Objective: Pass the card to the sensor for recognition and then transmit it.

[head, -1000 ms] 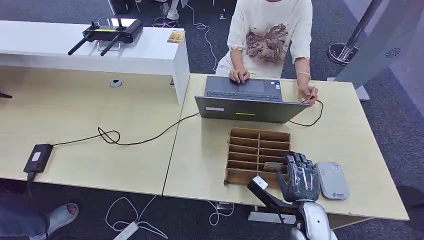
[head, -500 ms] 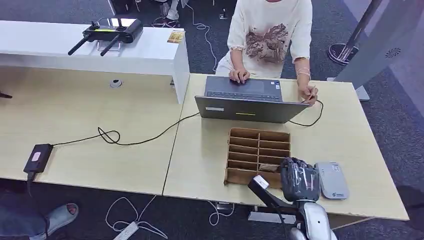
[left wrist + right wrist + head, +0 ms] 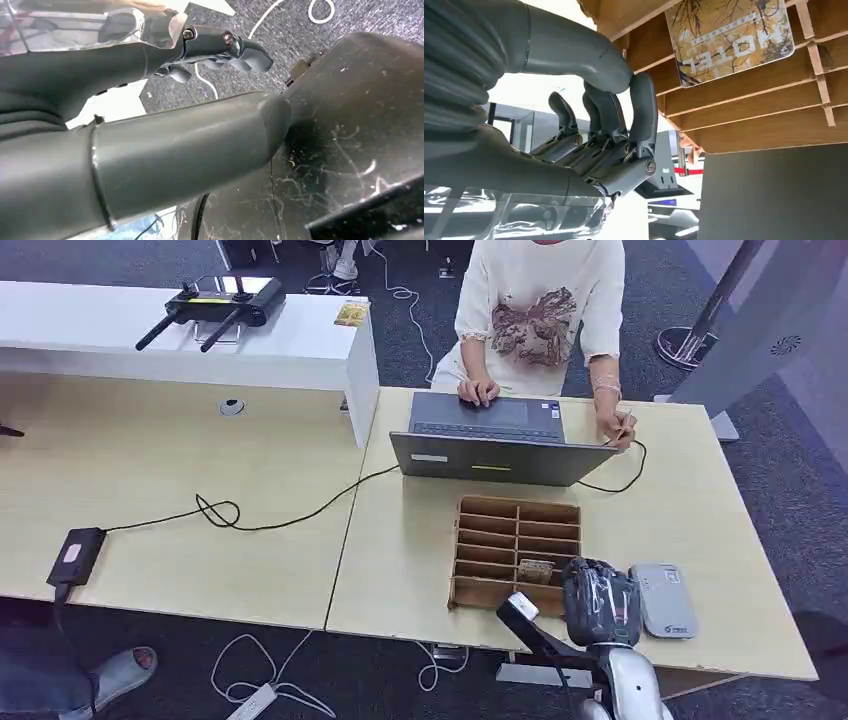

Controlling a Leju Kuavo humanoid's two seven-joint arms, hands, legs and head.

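Head view: card point(image 3: 535, 569) lies tilted in a near slot of the wooden rack point(image 3: 517, 549), long axis along the slots. Right hand point(image 3: 600, 602) beside the rack, sensor point(image 3: 664, 599) just right.

Right wrist view: card point(image 3: 730, 36) printed "MOTEL"; fingers point(image 3: 611, 120) curled, empty.

Left wrist view: left hand point(image 3: 220, 47) fingers extended, holding nothing.

Layout from your head view:
Card point(image 3: 535, 569) in rack point(image 3: 515, 525); sensor point(image 3: 668, 600) at rack's 3 o'clock, laptop point(image 3: 490, 440) at 12.
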